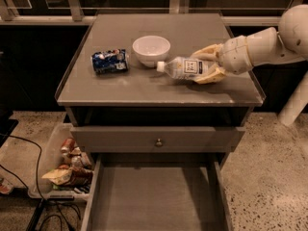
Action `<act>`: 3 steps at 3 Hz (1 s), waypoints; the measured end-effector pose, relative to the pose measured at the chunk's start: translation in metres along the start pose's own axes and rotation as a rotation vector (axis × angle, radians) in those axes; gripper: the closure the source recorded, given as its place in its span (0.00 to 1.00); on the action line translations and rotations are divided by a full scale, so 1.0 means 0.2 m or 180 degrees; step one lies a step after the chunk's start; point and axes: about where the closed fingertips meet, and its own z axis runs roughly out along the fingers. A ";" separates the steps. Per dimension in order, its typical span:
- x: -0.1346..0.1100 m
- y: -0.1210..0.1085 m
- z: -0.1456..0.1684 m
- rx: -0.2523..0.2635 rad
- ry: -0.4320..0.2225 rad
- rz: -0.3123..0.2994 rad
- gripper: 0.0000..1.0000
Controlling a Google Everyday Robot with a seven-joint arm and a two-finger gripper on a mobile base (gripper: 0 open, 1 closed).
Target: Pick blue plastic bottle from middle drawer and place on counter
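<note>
Bottle (185, 67) lies sideways low over the worktop (144, 88), cap toward the bowl (151, 49). Our fingers (211, 74) close around its base end, so we would retreat along its axis.

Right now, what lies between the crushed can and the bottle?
The white bowl, set slightly further back, in the camera view. The gripper holds the bottle at the right side of the counter.

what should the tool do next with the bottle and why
Probably open the tool and let go. It sits over the right side of the counter, clamped on the blue plastic bottle, which lies sideways, seemingly resting on that surface, cap beside the white bowl.
</note>
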 end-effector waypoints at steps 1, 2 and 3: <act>0.04 0.02 -0.03 0.0012 0.0062 0.0042 0.88; 0.04 0.02 -0.03 0.0012 0.0062 0.0042 0.67; 0.04 0.02 -0.03 0.0012 0.0062 0.0042 0.42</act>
